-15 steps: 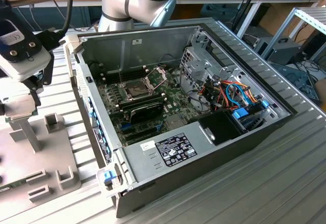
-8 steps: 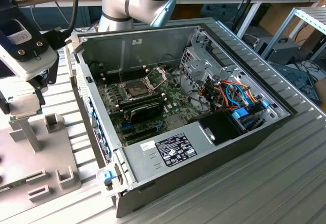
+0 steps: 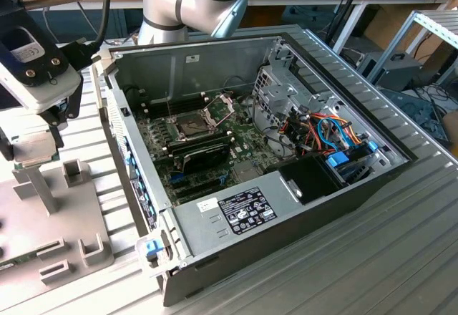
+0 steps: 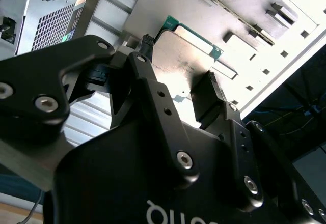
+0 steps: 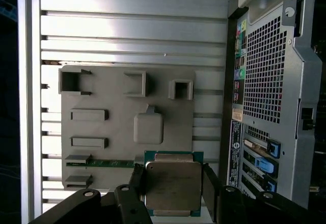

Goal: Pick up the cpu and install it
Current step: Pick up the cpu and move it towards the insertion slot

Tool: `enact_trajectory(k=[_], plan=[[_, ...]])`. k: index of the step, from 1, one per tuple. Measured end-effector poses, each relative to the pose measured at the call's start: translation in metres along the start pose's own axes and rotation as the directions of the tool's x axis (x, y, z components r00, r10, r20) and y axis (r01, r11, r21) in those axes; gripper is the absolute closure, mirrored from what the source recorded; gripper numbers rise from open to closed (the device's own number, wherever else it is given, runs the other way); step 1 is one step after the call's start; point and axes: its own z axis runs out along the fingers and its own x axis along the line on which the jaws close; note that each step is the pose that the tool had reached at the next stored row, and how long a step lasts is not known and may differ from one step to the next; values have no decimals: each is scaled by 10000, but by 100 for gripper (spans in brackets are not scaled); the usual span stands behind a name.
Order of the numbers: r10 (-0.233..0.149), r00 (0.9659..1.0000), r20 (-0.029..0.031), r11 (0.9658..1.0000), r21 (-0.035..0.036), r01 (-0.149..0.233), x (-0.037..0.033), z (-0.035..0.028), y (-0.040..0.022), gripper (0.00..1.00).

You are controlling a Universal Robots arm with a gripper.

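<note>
At the exterior view's left, the arm [image 3: 189, 3] reaches out over the grey fixture plate [image 3: 50, 215], which sits on the slatted table [image 3: 372, 272] beside the open computer case [image 3: 286, 215]. In the first wrist view the gripper [image 5: 174, 180] has its black fingers [image 5: 138, 180] pressed against two opposite edges of the cpu [image 5: 172, 191], pinching it with the dull silvery top facing the camera. The chip hangs over the edge of the plate and appears to be raised clear of it, though that gap is a judgement and not plainly seen. Toward the middle of the exterior view, inside the case, the dark socket [image 3: 192, 124] lies uncovered, with its shiny hinged frame [image 3: 220, 104] tipped up behind it and no silvery chip seated there. Further right are the drive bay and its coloured cables [image 3: 325, 132]. The pick-up looks done. The chip is well apart from the socket, so the carry across and the seating are not yet done.
</note>
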Motion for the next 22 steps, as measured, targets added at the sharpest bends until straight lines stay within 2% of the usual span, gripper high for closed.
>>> enact_trajectory(k=[3, 7, 22], plan=[[-3, 10000, 0, 10000, 0, 3, -9, 0, 0, 45], [0, 10000, 0, 10000, -1, 0, -68, 2, -2, 45], [0, 10000, 0, 10000, 0, 0, -376, 9, -12, 45]])
